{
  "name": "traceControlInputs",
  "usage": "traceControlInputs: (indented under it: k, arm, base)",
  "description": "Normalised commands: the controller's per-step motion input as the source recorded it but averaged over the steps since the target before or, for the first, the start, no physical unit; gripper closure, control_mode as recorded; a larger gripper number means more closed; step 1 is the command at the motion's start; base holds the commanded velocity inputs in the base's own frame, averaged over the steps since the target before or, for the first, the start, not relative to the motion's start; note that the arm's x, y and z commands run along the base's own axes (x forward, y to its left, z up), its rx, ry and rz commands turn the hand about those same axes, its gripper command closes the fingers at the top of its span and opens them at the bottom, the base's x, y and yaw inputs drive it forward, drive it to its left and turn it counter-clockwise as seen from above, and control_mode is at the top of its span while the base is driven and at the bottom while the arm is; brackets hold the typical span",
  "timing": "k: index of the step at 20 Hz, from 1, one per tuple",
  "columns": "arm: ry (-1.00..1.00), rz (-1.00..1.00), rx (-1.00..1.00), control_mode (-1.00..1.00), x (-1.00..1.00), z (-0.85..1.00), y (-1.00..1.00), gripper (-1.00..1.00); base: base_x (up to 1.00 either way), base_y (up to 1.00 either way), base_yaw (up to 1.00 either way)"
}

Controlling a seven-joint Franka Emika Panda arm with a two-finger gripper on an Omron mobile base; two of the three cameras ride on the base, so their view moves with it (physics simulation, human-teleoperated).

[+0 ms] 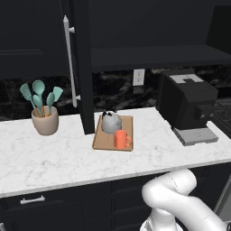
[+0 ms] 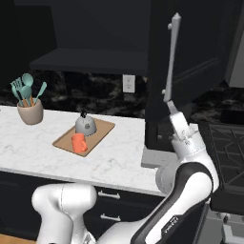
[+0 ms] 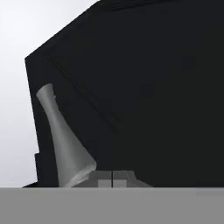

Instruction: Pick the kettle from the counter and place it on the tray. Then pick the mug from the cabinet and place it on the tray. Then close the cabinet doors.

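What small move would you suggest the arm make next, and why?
Probably push the right cabinet door shut. The kettle and mug already sit on the tray, both doors stand open, and the gripper, jaws shut, is at that door's bar handle.

I count one kettle [image 1: 110, 122] and one mug [image 1: 121, 139], both at the frame centre on the one tray [image 1: 100, 139]. At middle left I see one beige pot [image 1: 45, 121] holding five teal utensils [image 1: 39, 95]. One coffee machine [image 1: 187, 104] sits at right, one wall outlet [image 1: 139, 77] at upper centre. I make out two cabinet doors [image 1: 83, 67], each with one silver bar handle [image 1: 70, 61]
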Motion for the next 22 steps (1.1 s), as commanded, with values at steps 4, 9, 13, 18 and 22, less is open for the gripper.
traceControlInputs:
  k: [4,9,13,18,22]
  arm:
    - [0.2,0.01,-0.19,-1.0,0.13,0.04,0.76,1.0]
    - [0.18,0.15,-0.06,-1.0,0.46,-0.24,0.73,1.0]
    - [0.13,0.15,0.0,-1.0,0.53,-0.14,0.27,1.0]
    - [0.14,0.08,0.0,-1.0,0.77,0.05,-0.01,1.0]
    - [0.2,0.04,0.0,-1.0,0.86,0.0,0.0,1.0]
  base:
    - [0.0,0.0,0.0]
    - [0.0,0.0,0.0]
    - [0.0,0.0,0.0]
    - [0.0,0.0,0.0]
    - [0.0,0.0,0.0]
